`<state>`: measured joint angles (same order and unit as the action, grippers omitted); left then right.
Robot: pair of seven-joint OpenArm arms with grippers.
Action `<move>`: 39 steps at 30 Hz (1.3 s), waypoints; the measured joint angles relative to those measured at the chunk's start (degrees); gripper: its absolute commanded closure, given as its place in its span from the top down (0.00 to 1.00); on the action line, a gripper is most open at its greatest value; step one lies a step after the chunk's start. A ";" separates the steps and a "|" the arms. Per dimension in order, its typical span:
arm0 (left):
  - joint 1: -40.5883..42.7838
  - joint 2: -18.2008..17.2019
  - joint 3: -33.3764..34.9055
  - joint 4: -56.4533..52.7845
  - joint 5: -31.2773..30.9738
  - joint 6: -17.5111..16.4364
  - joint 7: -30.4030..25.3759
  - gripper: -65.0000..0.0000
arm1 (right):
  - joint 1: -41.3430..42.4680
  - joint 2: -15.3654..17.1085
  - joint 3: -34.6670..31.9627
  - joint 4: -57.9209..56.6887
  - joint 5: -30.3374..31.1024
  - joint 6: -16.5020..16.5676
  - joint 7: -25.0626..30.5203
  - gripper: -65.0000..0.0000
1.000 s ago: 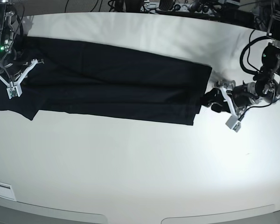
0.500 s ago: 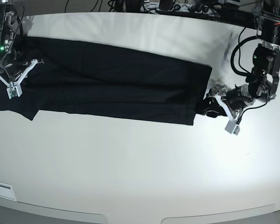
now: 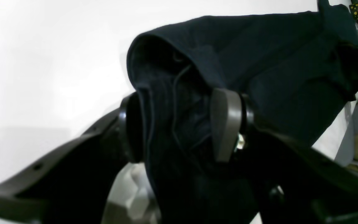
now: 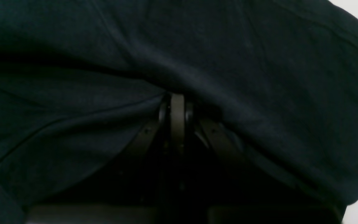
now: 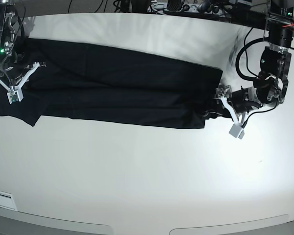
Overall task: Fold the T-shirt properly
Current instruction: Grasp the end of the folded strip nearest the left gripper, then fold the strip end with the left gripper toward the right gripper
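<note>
A broad white table (image 5: 137,171) filled nearly the whole base view, its curved near edge running along the bottom of the frame and a strong glare brightening its right half. Beyond the far edge, along the top of the frame, sat a dark strip of cables and equipment (image 5: 186,6), too cluttered to tell apart.

The T-shirt (image 5: 117,90) lay flat across the upper left and centre of the table as a long black band, folded lengthwise, its left end reaching the frame's left edge and its right end stopping just right of centre.

At the upper left, the right gripper (image 5: 12,81) rested on the cloth; in the right wrist view its jaws were pressed together, with black fabric rumpled up close around them and covering almost the entire frame.

At centre right, the left gripper (image 5: 219,104) met the shirt's right end. The left wrist view showed its fingers (image 3: 225,124) spread wide apart with a thick bunched wad of the T-shirt's cloth (image 3: 179,124) between them, the fabric mounding above the pads

A small pale strip (image 5: 1,198) lay at the table's lower left edge
</note>
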<state>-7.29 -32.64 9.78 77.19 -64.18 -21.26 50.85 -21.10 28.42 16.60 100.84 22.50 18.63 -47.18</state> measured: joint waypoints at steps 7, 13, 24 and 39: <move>1.90 2.91 -0.11 0.02 -2.14 -0.24 -0.31 0.53 | -0.17 -0.04 0.00 2.16 -0.04 0.00 -1.09 0.00; 2.03 4.61 -0.11 0.00 -1.77 -0.02 -0.09 0.29 | -0.15 -0.04 -0.07 5.88 -0.07 0.02 -1.29 0.00; -1.99 3.50 0.74 -0.02 3.52 1.60 1.70 0.00 | -0.15 -0.02 -0.07 7.15 -0.04 0.02 -0.28 0.00; -3.87 -0.70 -5.79 -0.79 4.76 2.45 5.14 0.00 | -0.44 -1.38 -0.04 4.85 -1.60 1.36 2.93 0.00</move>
<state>-11.16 -33.34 3.99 76.40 -59.42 -18.81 55.99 -21.54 27.05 16.56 105.69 20.91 19.99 -44.25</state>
